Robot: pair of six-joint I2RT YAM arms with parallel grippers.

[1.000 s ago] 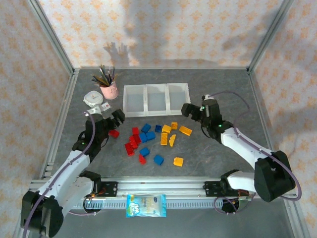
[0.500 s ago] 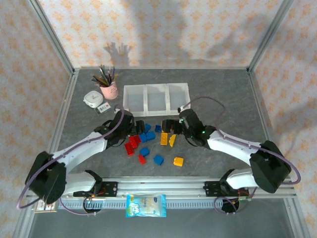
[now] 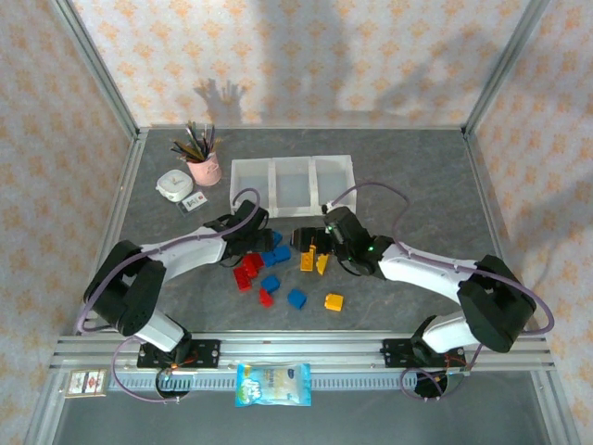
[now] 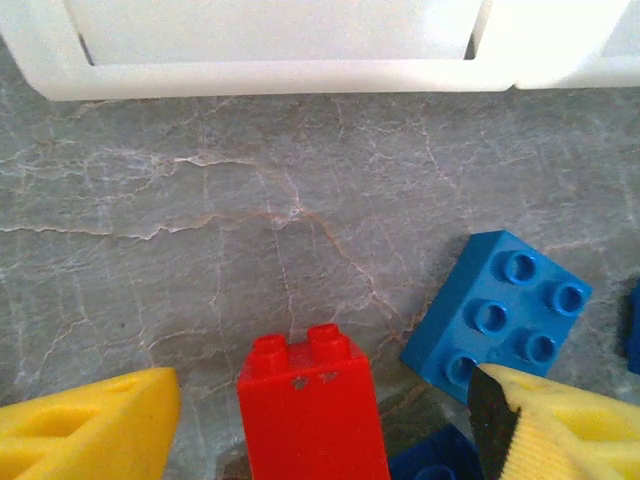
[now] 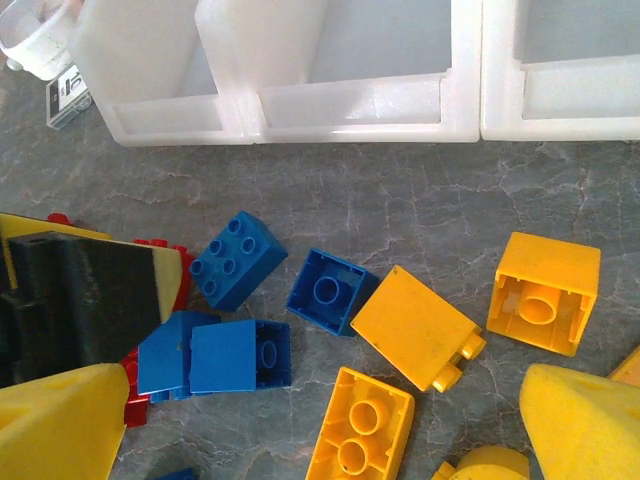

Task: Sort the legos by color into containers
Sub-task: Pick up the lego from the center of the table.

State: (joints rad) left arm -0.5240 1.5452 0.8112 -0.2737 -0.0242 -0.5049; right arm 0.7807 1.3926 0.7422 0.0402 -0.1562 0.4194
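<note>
Grey marbled bench inside a papered enclosure; the containers, three joined white bins, sit mid-bench with the legos scattered just in front of them (reds leftward, blues in the middle, yellows rightward). Left tool is low over the heap, fingers spread, with a red brick between them and a gap on either side, and a blue brick by one fingertip. Right tool is spread wide over the yellow bricks, gripping nothing.
</note>
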